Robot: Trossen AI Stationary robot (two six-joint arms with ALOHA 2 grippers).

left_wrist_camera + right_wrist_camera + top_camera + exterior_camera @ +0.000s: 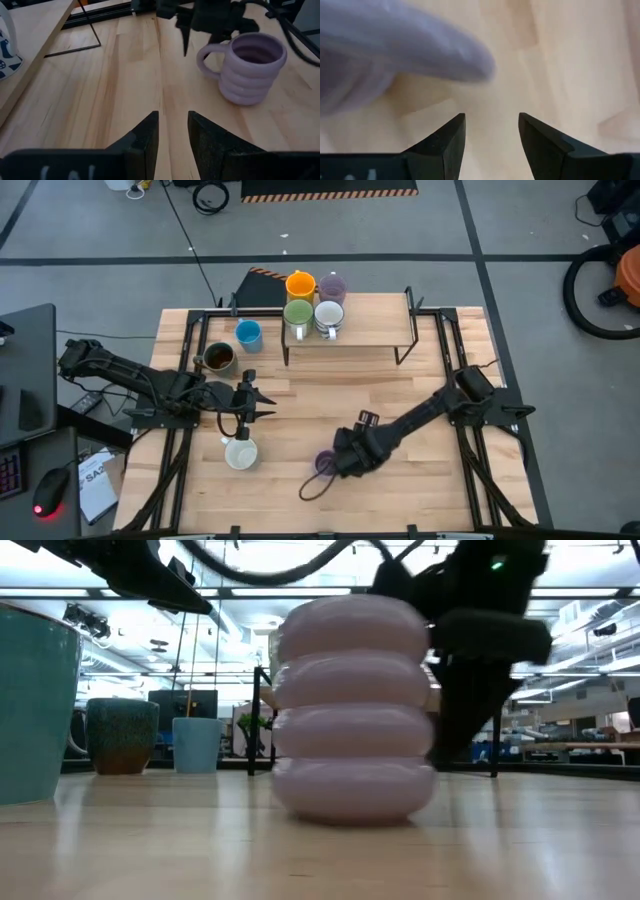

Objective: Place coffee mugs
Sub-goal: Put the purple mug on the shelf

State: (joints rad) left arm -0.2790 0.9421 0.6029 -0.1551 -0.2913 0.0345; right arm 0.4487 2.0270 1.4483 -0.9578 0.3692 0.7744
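Dark jointed arms, black looping cables [315, 485]

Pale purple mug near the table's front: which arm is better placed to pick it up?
Right. The right gripper sits beside the pale purple mug, fingers open by its handle. The left gripper waits farther off, nearer the white mug.

Table [400, 480]: pale wood planks, smooth with a satin sheen.
Purple mug [247, 67]: ribbed ceramic, glossy glaze.
Dark mug [122, 735]: speckled, mottled glaze.
Blue mug [196, 743]: smooth, plain glaze.
Shelf [365, 328]: light wood top on thin black metal legs.
Left gripper [172, 142], right gripper [491, 142]: matt black fingers, plastic-looking.
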